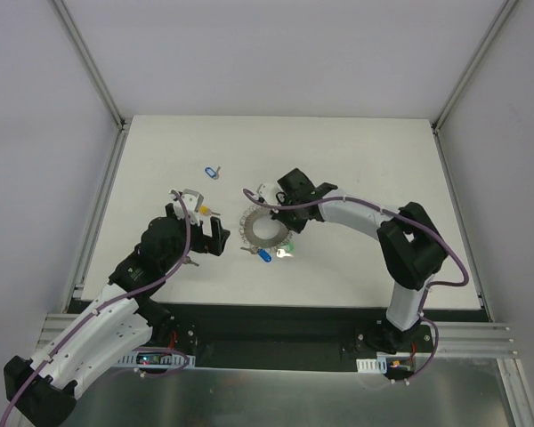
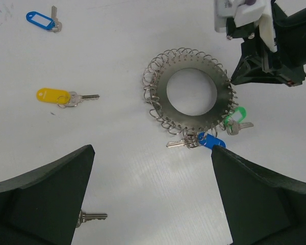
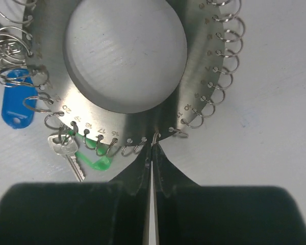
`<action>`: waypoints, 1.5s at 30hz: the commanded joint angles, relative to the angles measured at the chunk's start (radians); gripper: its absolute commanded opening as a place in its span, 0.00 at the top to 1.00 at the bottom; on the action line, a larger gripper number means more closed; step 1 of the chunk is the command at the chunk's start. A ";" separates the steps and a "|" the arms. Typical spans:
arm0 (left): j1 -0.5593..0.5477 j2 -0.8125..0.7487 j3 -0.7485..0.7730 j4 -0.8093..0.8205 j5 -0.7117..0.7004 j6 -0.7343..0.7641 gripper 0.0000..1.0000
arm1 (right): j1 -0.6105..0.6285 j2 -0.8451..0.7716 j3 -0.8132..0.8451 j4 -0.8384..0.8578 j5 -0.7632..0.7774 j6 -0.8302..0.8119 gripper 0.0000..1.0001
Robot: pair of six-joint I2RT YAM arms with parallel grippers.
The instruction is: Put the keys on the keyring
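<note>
Right jaws closed at the rim, left jaws wide and empty.
The keyring point(image 2: 192, 62) lay flat on the surface point(image 2: 143, 194), with a blue key point(image 2: 210, 140) and a green key point(image 2: 237, 116) on its coils. The right gripper point(image 3: 153, 148) seemingly pinched one coil, and the left gripper point(image 2: 153, 148) hovered nearby.

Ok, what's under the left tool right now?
Under one finger of the left tool, a silver key pokes out, blade showing. Its head end is mostly covered, so any tag is hidden.
</note>
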 commanded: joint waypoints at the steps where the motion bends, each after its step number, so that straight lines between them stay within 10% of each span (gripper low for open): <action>1: 0.010 -0.001 0.044 0.003 0.040 0.033 0.01 | 0.002 -0.129 0.003 -0.045 -0.018 0.006 0.99; 24: 0.010 0.163 0.258 0.155 0.688 0.452 0.05 | 0.001 -0.522 0.110 -0.310 -0.394 -0.012 0.99; 45: -0.111 0.513 0.528 0.195 1.048 0.400 0.46 | 0.002 -0.679 0.151 -0.360 -0.548 -0.023 0.99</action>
